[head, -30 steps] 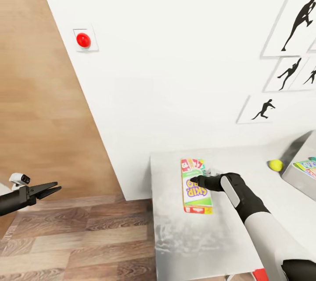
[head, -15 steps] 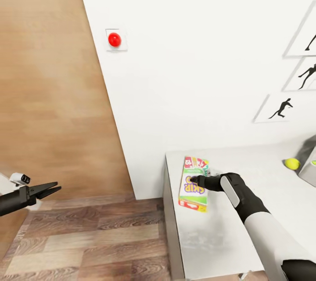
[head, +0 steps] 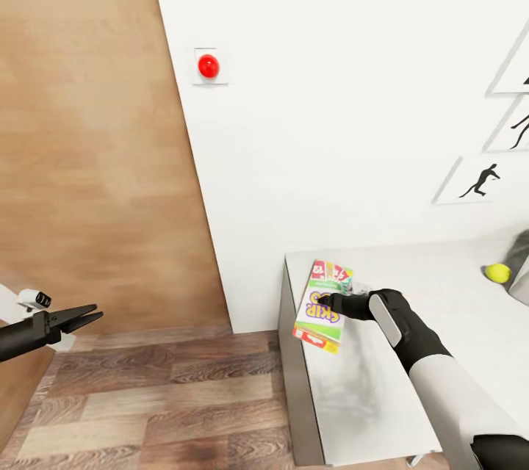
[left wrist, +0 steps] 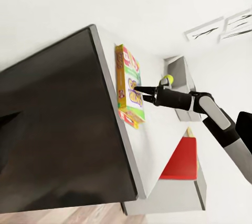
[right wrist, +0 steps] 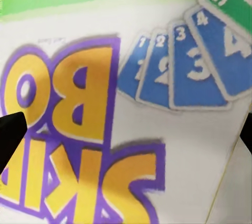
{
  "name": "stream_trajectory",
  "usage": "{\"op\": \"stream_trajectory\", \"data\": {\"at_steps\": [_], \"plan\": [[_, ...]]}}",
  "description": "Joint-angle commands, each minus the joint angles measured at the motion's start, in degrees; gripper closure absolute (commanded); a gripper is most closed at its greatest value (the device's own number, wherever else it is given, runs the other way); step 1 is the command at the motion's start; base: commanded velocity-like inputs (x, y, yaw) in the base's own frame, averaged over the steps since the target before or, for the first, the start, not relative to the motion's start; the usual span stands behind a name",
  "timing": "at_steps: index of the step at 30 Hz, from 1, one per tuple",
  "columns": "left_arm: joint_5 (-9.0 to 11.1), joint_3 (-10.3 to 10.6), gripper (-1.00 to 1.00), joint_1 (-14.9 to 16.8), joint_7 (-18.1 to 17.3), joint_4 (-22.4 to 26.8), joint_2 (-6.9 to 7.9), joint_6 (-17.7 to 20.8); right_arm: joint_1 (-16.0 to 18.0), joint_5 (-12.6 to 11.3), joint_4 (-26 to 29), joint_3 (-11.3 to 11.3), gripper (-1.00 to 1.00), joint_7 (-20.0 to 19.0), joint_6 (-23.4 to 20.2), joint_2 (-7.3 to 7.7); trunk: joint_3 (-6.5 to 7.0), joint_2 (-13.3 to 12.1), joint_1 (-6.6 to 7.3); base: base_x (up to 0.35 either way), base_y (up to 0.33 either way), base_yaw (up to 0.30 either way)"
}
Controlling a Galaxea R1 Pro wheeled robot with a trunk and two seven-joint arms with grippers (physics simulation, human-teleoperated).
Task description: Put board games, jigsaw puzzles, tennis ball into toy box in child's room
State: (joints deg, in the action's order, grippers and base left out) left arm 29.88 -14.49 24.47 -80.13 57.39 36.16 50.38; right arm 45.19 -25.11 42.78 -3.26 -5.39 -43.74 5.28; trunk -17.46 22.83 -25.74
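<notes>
Board game [head: 322, 305], lower centre of the frame, now overhangs the counter [head: 411, 352] edge where earlier it lay fully on top, probably exposing an edge to grasp. Right gripper [head: 325, 302] presses on its cover; opening not discernible. Left gripper [head: 90, 317], lower left, open, empty. Tennis ball [head: 497, 273] at right edge.
</notes>
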Motion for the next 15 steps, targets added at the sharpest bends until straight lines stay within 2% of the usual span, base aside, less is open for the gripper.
{"op": "stream_trajectory", "data": {"at_steps": [1,7,15], "plan": [[0.11,0.03,-1.00,0.05,-0.12,0.00,0.00,0.60,0.00,0.07,-0.76,-0.16,-1.00,-0.33,-0.20,0.05,-0.11,0.08,-0.04,0.000,0.066,0.000],[0.15,0.03,-1.00,0.05,-0.11,0.00,-0.01,0.60,0.01,0.07,-0.76,-0.16,-1.00,-0.33,-0.20,0.05,-0.11,0.08,-0.04,0.000,0.141,0.000],[0.15,-0.01,-1.00,0.05,-0.12,0.00,-0.01,0.60,0.00,0.07,-0.76,-0.15,-1.00,-0.33,-0.19,0.03,-0.11,0.08,-0.04,0.000,0.027,0.000]]}}
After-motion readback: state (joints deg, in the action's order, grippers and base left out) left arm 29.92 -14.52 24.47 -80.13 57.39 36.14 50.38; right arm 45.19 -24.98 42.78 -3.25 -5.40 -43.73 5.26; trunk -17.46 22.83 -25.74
